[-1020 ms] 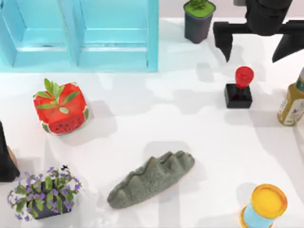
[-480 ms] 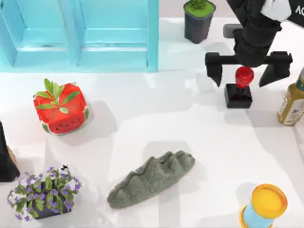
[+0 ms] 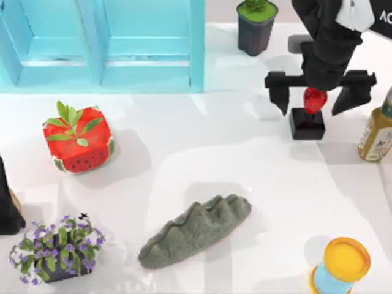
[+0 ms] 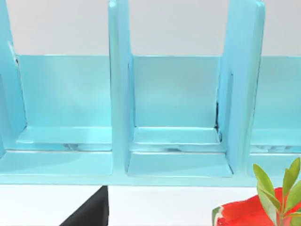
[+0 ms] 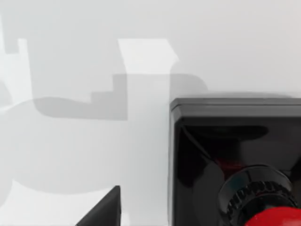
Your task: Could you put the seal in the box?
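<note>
The seal, a red knob on a black square base, stands upright on the white table at the right, and its base fills much of the right wrist view. My right gripper hangs open right over it, with one finger on either side of the knob and not touching it. One of its fingertips shows beside the base. The light-blue box sits at the back left, open-topped with dividers. My left gripper is parked at the left edge, open, with a fingertip showing.
A dark pot with a green plant stands just behind the seal, and a bottle is close on its right. A yellow-lidded can, a grey rock, a watermelon cube and a purple-flower pot stand nearer the front.
My right gripper has come forward and down from the back edge until its open fingers straddle the seal's knob. The seal has not moved.
</note>
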Robot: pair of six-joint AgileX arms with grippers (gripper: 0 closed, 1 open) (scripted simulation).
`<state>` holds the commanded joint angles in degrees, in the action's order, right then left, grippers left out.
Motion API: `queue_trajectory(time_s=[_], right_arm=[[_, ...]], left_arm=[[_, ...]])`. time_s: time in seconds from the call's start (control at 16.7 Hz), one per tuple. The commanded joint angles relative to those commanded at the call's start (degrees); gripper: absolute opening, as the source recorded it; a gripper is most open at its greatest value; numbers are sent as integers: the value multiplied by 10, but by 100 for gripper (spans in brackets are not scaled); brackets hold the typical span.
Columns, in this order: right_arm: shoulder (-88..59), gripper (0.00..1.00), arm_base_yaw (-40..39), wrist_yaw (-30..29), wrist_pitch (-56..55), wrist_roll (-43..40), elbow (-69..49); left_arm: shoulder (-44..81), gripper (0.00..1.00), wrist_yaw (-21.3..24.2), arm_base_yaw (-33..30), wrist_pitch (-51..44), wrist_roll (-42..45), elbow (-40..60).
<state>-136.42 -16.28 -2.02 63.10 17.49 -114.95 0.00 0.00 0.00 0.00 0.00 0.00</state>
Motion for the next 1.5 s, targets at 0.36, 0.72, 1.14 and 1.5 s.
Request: queue_trajectory(time_s=[0.36,0.72,1.14,1.5], right_arm=[[0,32,0,0,0,0,0],[0,0,0,0,0,0,0],[1,0,-1,0,0,0,0],[-11,0,-34,4,67,-8,-73]], left_arm=[[0,100,0,0,0,0,0],[0,100,0,0,0,0,0],[0,100,0,0,0,0,0],[0,100,0,0,0,0,0]])
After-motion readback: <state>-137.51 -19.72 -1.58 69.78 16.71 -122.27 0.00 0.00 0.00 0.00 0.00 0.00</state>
